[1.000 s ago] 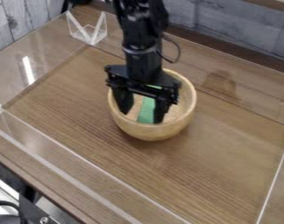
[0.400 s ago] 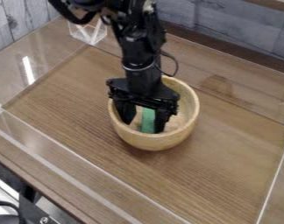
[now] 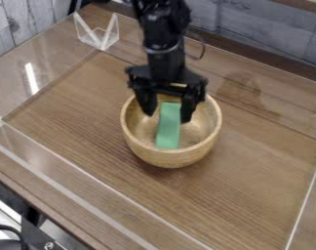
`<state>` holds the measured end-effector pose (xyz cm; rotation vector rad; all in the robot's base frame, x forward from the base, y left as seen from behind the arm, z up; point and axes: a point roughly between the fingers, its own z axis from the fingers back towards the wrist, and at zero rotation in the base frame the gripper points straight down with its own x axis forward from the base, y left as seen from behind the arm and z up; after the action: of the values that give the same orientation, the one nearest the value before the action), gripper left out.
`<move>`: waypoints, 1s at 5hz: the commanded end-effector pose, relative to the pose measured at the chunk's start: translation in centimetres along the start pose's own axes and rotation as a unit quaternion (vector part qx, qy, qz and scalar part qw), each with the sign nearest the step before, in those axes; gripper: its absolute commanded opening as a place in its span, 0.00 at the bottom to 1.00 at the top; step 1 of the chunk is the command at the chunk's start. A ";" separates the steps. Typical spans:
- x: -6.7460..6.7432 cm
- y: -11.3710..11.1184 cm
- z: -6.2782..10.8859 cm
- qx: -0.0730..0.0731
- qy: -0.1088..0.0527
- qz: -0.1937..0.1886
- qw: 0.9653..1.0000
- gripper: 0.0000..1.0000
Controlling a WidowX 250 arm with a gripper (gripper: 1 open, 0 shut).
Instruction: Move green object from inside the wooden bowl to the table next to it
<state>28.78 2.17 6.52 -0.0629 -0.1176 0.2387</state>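
Inside the wooden bowl (image 3: 211, 143), the green object (image 3: 169, 127) lies lengthwise, extending toward the camera from between the spread fingers of the gripper (image 3: 166, 102).

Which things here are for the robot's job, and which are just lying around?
For the job:
- green block
- wooden bowl
- table
- gripper

Just there:
- clear plastic piece at the back
- black cable at the front corner
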 end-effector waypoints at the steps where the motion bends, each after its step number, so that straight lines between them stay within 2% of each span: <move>1: 1.4 1.3 0.8 0.000 -0.030 0.005 1.000 1.00; 2: 1.6 2.8 0.4 0.002 -0.035 0.013 0.999 1.00; 4: 0.4 1.8 -0.2 0.007 -0.036 0.015 0.999 1.00; 5: 0.7 2.0 -0.2 0.002 -0.041 0.011 0.999 1.00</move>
<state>28.36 3.97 4.83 -0.0541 -0.1438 0.2672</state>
